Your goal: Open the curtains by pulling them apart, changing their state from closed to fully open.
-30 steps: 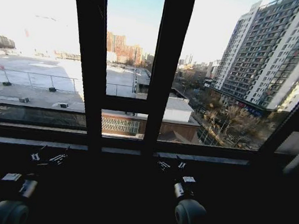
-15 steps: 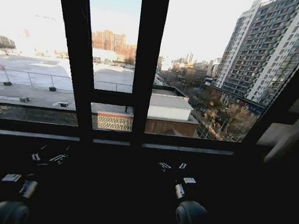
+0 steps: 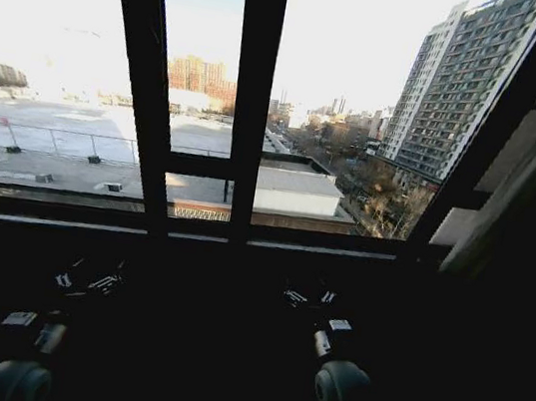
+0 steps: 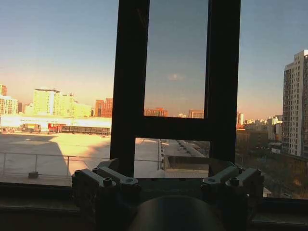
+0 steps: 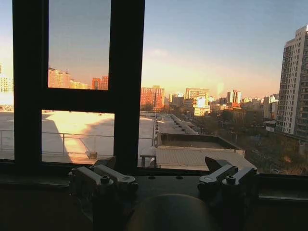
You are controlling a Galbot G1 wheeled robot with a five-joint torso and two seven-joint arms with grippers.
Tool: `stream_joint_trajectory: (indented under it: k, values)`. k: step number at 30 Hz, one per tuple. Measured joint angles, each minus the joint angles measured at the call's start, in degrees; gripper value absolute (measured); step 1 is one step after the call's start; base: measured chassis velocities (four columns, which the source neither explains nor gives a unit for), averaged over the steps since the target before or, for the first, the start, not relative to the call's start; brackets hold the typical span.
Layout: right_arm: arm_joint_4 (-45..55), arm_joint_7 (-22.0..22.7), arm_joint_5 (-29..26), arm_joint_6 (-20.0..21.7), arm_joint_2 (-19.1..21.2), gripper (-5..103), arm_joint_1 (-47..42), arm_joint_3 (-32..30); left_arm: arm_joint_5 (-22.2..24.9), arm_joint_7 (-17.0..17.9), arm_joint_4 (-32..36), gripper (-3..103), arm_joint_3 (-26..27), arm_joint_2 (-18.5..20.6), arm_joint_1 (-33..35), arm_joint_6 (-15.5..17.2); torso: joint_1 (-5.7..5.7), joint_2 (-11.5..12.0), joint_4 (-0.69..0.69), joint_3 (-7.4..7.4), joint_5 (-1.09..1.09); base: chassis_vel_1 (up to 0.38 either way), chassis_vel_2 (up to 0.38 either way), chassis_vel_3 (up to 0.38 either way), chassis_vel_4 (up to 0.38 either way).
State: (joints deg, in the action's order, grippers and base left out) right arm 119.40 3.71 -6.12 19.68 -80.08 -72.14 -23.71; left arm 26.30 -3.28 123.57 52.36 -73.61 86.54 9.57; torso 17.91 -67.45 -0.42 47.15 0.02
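The curtains, pale off-white fabric in long vertical folds point(image 3: 530, 169), hang gathered at the right edge of the dark, smooth-barred window frame point(image 3: 247, 107), leaving the glass bare. Below the sill, the left gripper point(image 4: 168, 180) and right gripper point(image 5: 163, 178), grey metal with bolted fingers, sit low with fingers spread apart, holding nothing.

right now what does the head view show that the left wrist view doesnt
Head view alone: a curtain panel gathered at the window's right edge, plus both arms held low, left pincer and right pincer. Left wrist view alone: that pincer close up, fingers spread open on nothing. Both share the dark window frame and the city beyond.
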Motion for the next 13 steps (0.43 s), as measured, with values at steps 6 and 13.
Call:
stream_joint_trajectory:
  k: [6, 13]
  values:
    - [0.15, 0.00, -0.04, -0.02, 0.25, 100, -0.34, 0.02, 0.01, 0.01, 0.93, 100, 0.12, -0.62, 0.75, -0.05, 0.13, 0.10, -0.03, 0.07, 0.01, -0.014, 0.006, -0.003, -0.024]
    - [1.29, 0.80, -3.25, 1.68, 1.33, 100, -0.51, 0.21, 3.08, 0.05, 3.22, 100, 0.35, -1.13, 2.54, -0.41, 0.09, 0.08, -0.02, 0.04, 0.00, -0.025, 0.048, 0.032, -0.040]
